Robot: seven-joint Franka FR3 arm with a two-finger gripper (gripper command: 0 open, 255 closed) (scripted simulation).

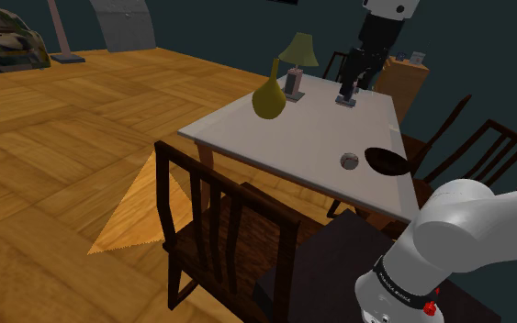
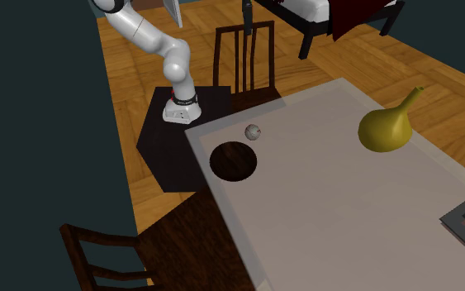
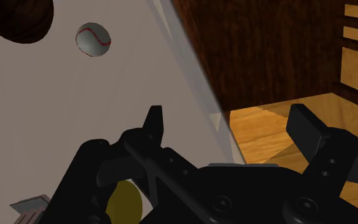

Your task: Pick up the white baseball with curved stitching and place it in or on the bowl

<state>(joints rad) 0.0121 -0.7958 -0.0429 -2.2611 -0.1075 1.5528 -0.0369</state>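
Jaws apart, nothing between them. In the wrist view the two black fingers (image 3: 153, 124) stand wide, one over the pale bench (image 3: 63, 102), the other out past the bench edge, over the wood floor (image 3: 266, 130) and a dark chair (image 3: 260, 51).

Baseball (image 3: 93, 39) is white with red curved stitching. It sits on the bench well ahead of the jaws, not between them and not touched. It is just beside the dark bowl (image 3: 21, 19), a small gap between the two.

Second exterior view: baseball (image 2: 253, 131) lies near the bench corner closest to the stand (image 2: 160, 149), and the bowl (image 2: 234, 160) is just beside it, toward that view's lower left. A yellow gourd-shaped vase (image 2: 385, 128) stands well apart, toward that view's right. The white arm (image 2: 152, 41) rises from the stand.

Shoulder view: baseball (image 1: 348, 161) and bowl (image 1: 387, 161) sit at the near end of the bench (image 1: 284, 138). The jaws hang high above the bench's side edge, well away from the ball. The vase (image 1: 267, 96) and a small green-shaded lamp (image 1: 297, 55) stand at the far end toward that view's left. A dark chair (image 1: 215, 220) is at the near side.
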